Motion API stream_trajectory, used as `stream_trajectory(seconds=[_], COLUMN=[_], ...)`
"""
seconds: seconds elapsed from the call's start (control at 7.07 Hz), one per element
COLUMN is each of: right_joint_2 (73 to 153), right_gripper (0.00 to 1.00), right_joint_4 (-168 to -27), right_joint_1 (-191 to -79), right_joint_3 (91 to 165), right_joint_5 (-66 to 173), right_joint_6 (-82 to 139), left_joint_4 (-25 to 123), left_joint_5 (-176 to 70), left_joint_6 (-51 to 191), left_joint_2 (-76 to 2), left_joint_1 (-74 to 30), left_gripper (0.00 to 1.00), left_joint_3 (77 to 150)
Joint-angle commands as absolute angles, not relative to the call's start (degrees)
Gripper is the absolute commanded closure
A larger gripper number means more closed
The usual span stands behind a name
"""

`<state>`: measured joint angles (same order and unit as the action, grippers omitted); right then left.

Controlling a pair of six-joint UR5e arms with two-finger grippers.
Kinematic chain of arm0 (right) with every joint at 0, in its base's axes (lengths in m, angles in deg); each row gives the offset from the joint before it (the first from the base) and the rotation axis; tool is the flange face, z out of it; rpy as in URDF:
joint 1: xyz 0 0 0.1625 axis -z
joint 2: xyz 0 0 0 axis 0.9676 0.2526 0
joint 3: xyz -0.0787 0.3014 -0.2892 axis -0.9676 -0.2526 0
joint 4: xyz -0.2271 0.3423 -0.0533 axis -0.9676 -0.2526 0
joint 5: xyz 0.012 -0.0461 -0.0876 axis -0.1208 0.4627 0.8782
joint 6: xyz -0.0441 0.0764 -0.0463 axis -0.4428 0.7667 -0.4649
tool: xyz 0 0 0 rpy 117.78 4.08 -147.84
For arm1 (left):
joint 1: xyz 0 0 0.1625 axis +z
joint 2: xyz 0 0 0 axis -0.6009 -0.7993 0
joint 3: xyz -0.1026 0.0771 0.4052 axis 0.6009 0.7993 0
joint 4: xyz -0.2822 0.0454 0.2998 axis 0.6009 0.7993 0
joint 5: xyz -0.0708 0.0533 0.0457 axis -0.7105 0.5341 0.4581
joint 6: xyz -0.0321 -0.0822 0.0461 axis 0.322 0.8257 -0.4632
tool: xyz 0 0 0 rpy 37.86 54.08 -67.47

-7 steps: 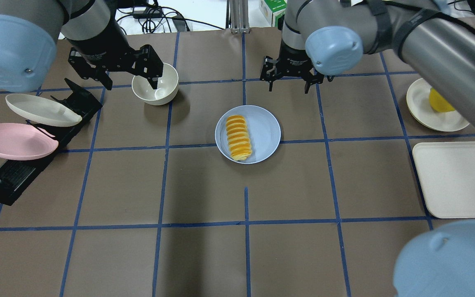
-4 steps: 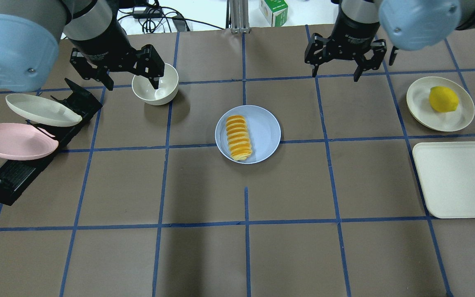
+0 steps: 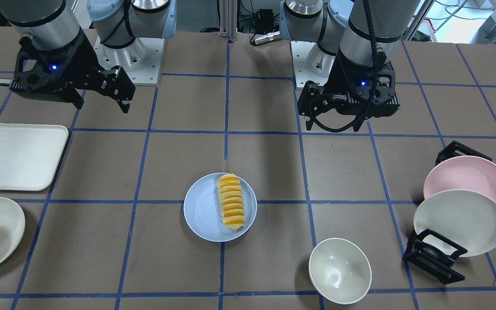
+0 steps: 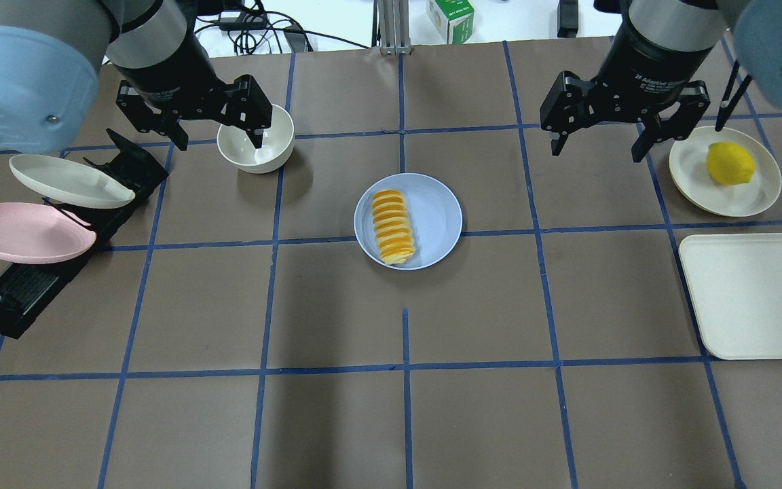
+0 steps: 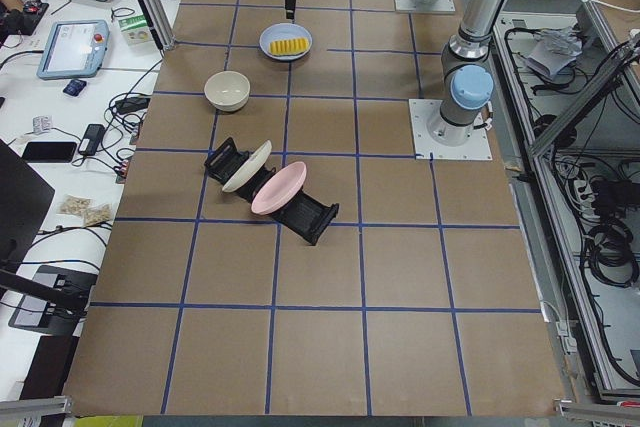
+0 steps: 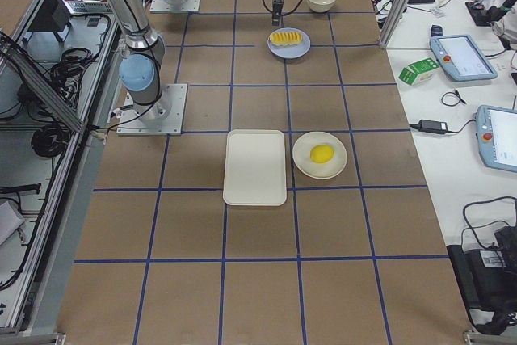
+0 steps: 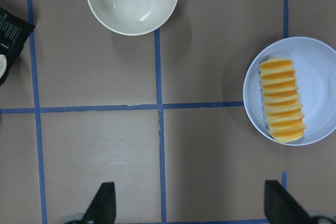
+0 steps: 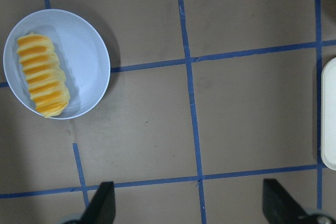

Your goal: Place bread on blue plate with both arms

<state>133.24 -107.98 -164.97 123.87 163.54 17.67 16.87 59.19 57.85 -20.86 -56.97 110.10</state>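
Observation:
The bread, a ridged orange-yellow loaf, lies on the left half of the blue plate at the table's middle. Both also show in the front view (bread, plate), the left wrist view (bread, plate) and the right wrist view (bread, plate). My left gripper is open and empty, raised above the bowl's left side, far left of the plate. My right gripper is open and empty, raised to the plate's far right.
A cream bowl stands under the left gripper. A black rack at the left holds a cream plate and a pink plate. At the right are a cream plate with a lemon and a cream tray.
My right arm has swung to the right, away from the blue plate and toward the lemon's plate. The left arm, bread and plate have not moved.

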Motion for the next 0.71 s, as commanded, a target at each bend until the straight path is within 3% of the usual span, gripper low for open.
stream_trajectory(seconds=[0.0,0.57], right_joint_2=[134.1,134.5], right_gripper=[0.00,0.00], right_joint_4=[-107.8,-107.9], right_joint_1=[-165.1,-165.2], right_joint_3=[125.0,125.1], right_joint_5=[164.0,163.5], right_joint_6=[17.0,17.8], left_joint_4=[16.9,16.6], left_joint_5=[58.8,58.4], left_joint_6=[57.8,57.8], left_joint_2=[-20.6,-21.0], left_joint_1=[-56.9,-56.7], left_gripper=[0.00,0.00], left_joint_3=[110.1,110.0])
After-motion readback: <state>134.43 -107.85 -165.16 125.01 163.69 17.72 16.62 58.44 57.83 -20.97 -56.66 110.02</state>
